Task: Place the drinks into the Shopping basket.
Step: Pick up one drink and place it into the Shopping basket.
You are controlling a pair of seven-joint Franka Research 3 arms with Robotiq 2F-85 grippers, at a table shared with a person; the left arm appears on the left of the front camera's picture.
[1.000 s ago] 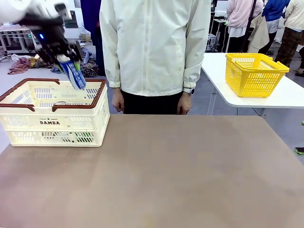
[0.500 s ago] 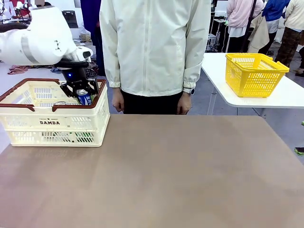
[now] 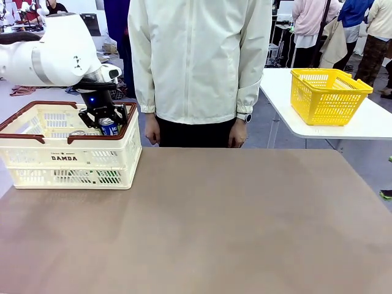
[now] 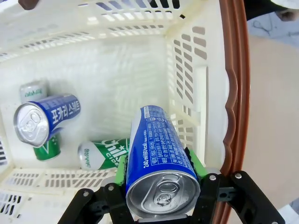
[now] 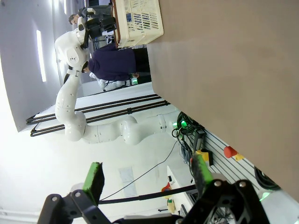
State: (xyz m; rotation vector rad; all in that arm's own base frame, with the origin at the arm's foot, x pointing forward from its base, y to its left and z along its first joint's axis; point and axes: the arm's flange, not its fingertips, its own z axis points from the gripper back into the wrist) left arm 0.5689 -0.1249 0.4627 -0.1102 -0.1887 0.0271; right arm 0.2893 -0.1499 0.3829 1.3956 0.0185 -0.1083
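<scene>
The left tool [image 4: 159, 196] is clamped on a slim blue-and-white drink can with a silver top [image 4: 160, 158]. A second ago the left arm held this can high, tilted above the big cream-white plastic basket with the brown rim [image 3: 37, 153]. Now the arm has come down, and the can sits low inside the basket, near its right wall. It moved only a tiny bit in the last half second.

Three more cans lie on the basket floor: another blue-and-white can [image 4: 44, 119], a green can with white letters [image 4: 103, 154], and a second green can [image 4: 32, 90] farther back.

The right tool [image 5: 147, 179] is wide apart and holds nothing. It hangs above the brown desk [image 3: 233, 226].

A person in a white jacket [image 3: 199, 61] stands at the far side, just as before.
</scene>
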